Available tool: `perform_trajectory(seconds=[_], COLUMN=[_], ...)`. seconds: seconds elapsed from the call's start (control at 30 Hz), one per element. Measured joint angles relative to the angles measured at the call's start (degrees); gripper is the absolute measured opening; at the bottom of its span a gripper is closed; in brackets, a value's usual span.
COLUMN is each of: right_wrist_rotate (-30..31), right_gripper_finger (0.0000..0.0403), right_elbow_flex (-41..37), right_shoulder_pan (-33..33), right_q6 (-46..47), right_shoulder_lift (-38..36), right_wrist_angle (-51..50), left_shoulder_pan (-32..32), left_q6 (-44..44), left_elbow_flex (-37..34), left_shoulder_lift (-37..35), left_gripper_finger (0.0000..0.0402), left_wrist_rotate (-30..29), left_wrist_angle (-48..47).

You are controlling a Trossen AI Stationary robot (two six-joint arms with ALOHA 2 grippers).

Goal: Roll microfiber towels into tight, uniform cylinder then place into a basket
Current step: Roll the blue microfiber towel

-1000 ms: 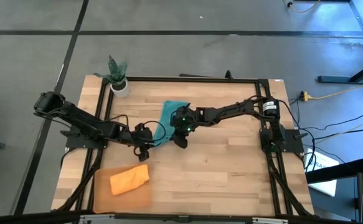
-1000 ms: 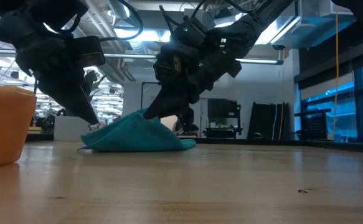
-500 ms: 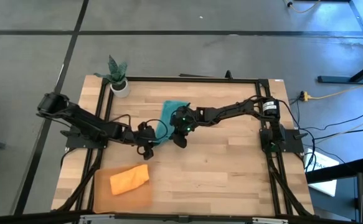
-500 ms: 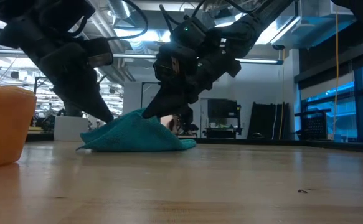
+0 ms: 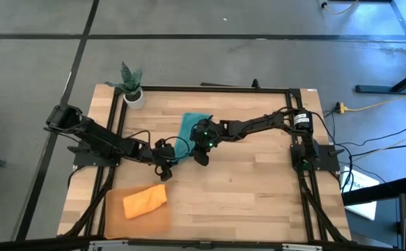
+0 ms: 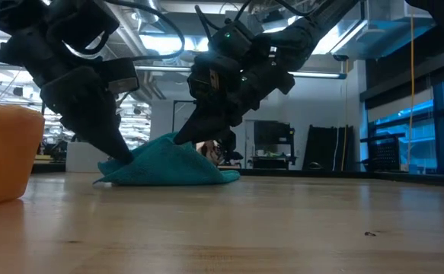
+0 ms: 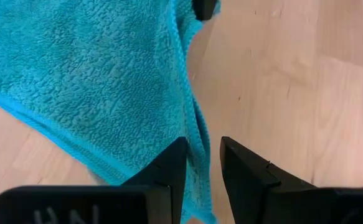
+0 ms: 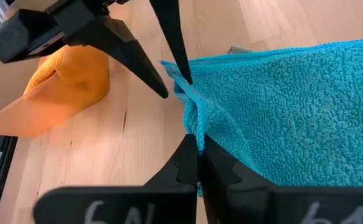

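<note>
Left claw (image 7: 199,163) stood with its two dark fingers slightly apart, straddling the hemmed edge of the soft teal microfiber towel (image 7: 88,81); the gap had not yet closed on the cloth. In the high view this claw (image 5: 165,157) sat at the towel's (image 5: 189,132) near corner, on the side toward the left arm's base. Right claw (image 8: 197,154) was pinched together on a neighbouring fold of the same hem, holding it just above the pale wooden worktop (image 5: 244,188). In the low view the towel (image 6: 168,164) lay as a loose, humped heap on the worktop, not rolled, with both claws at its edge.

The bright orange microfiber towel (image 5: 145,201) lay bundled in the shallow translucent orange-tan basket (image 5: 112,209) at the near-left corner of the worktop, well apart from the teal one. A small white pot holding a green plant (image 5: 132,87) stood at the far-left corner, clear of the work.

Judged risks from this position:
- The left claw had only a thin hem between its fingers; closing slightly off line would probably catch one layer, or nothing, and the edge would slip free.
- The two claws were close together, so pulling them apart unevenly could skew the cloth and give a tapered rather than uniform roll.
- The heap was slack; starting the roll before flattening it would likely trap folds and leave a loose cylinder.
</note>
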Motion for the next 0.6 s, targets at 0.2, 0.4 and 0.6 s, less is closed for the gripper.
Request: perform_trajectory(seconds=[0.2, 0.4, 0.6], right_wrist_rotate=[0.0, 0.0, -0.41], right_gripper_finger=[0.0004, 0.0004, 0.0004], right_elbow_flex=[0.0, 0.0, 0.0], right_shoulder_pan=[0.0, 0.0, 0.0], right_q6=[-0.03, -0.07, 1.11], right_shoulder_lift=[0.0, 0.0, 0.0], right_wrist_angle=[0.15, 0.17, 0.15], left_shoulder_pan=[0.0, -0.04, -0.04], left_q6=[-0.02, 0.0, 0.03], left_elbow_flex=[0.0, -0.03, -0.04], left_shoulder_lift=[1.4, 3.04, 3.02], left_gripper_finger=[0.009, 0.009, 0.0054], left_wrist_rotate=[0.0, 1.69, 2.29], left_wrist_angle=[-0.72, -1.08, -1.22])
